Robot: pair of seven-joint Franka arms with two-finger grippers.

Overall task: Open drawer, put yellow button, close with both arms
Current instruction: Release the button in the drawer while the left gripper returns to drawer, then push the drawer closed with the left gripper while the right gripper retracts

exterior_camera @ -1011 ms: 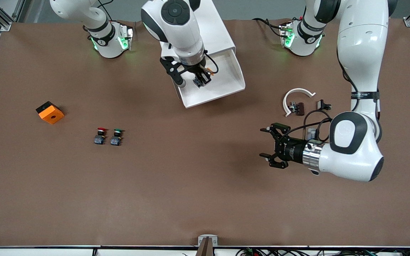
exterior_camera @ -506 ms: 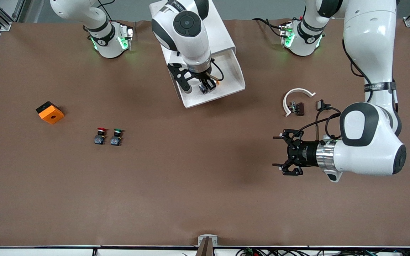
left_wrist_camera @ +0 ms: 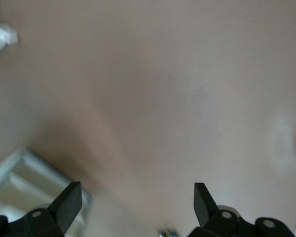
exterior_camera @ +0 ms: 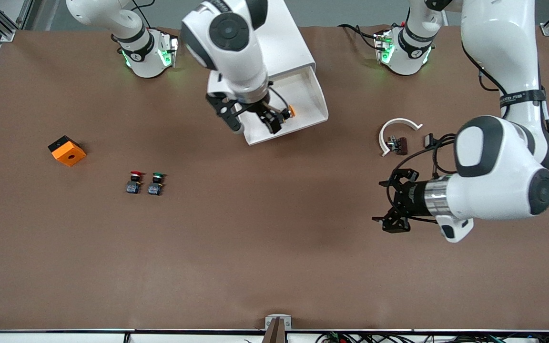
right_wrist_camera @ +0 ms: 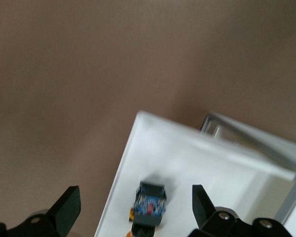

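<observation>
The drawer [exterior_camera: 306, 95] stands pulled out of the white cabinet [exterior_camera: 289, 43], its floor [right_wrist_camera: 202, 163] showing in the right wrist view. The yellow button [exterior_camera: 290, 112] lies on its side in the drawer, its blue base [right_wrist_camera: 150, 203] up toward the right wrist camera. My right gripper [exterior_camera: 254, 122] hangs open over the drawer's front part, its fingers [right_wrist_camera: 65, 205] wide apart on either side of the button and not touching it. My left gripper [exterior_camera: 392, 204] is open and empty [left_wrist_camera: 135, 196] above bare table toward the left arm's end.
An orange block [exterior_camera: 67, 151] sits toward the right arm's end. A red-capped button [exterior_camera: 134, 182] and a green-capped button [exterior_camera: 156, 183] stand side by side, nearer the front camera than the drawer. A white curved piece [exterior_camera: 397, 129] with small dark parts [exterior_camera: 399, 145] lies near the left arm.
My right gripper has opened and let go of the yellow button, which now rests in the drawer. My left arm has drawn back toward its own end of the table.
</observation>
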